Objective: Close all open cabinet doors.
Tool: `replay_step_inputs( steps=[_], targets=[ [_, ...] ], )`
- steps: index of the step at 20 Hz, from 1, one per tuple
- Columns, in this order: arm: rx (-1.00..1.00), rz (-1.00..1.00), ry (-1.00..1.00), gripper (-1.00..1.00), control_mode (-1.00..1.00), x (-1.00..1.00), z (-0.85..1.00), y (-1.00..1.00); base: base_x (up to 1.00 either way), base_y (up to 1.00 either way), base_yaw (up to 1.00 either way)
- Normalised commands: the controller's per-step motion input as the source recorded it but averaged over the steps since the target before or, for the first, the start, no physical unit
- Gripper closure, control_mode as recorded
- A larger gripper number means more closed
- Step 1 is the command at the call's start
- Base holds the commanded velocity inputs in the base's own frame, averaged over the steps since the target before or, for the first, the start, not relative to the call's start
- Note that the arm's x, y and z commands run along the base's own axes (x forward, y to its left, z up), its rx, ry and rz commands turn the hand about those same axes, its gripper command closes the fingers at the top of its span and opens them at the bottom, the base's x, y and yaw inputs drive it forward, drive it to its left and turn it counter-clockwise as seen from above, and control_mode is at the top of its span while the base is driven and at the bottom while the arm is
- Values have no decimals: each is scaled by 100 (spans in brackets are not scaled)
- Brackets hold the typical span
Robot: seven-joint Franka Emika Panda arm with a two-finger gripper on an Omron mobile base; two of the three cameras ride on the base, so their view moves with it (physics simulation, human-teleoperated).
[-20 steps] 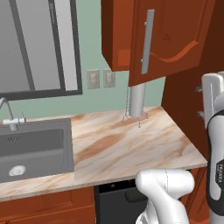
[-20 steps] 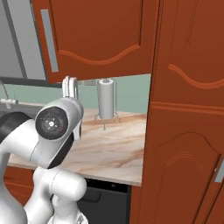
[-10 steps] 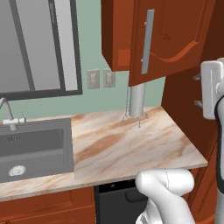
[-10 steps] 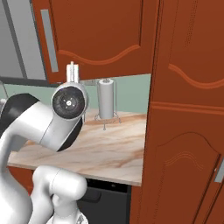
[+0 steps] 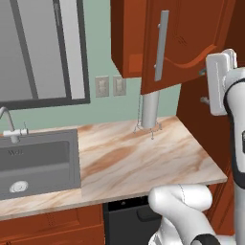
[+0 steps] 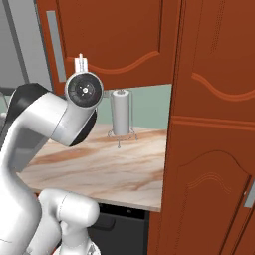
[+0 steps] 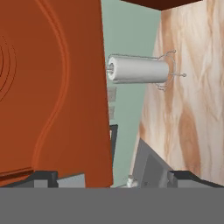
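We see 1 wall-cabinet door (image 5: pixel 184 43) standing open above the right end of the marble bench (image 5: pixel 143 160), its long silver bar handle (image 5: pixel 161 45) facing the left base camera. Our gripper (image 7: pixel 111 179) is raised at the right, near the door's outer face, which fills the left of the hand view. The 2 dark fingertips (image 7: pixel 43 177) sit wide apart at the bottom of that view with nothing between them, so we judge the jaws released. A paper towel roll (image 5: pixel 150 111) on its wire holder stands on the bench below the door, a sink (image 5: pixel 36 160) lies at the far left.

We think the risk is a glancing push: if the hand meets the door at a slant, it may slide off the panel. A low sweep could also knock the towel roll over.
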Motion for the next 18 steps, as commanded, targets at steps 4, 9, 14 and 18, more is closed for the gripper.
replay_step_inputs(
  steps=[4,9,14,18],
  targets=[
    [0,1,-1,-100,-100,48,2,26,0,0,0],
    [0,1,0,-100,-100,51,3,12,0,0,0],
    [0,1,0,-100,-100,57,2,4,0,0,0],
    [0,2,0,-100,-100,51,0,1,0,0,0]
  ],
)
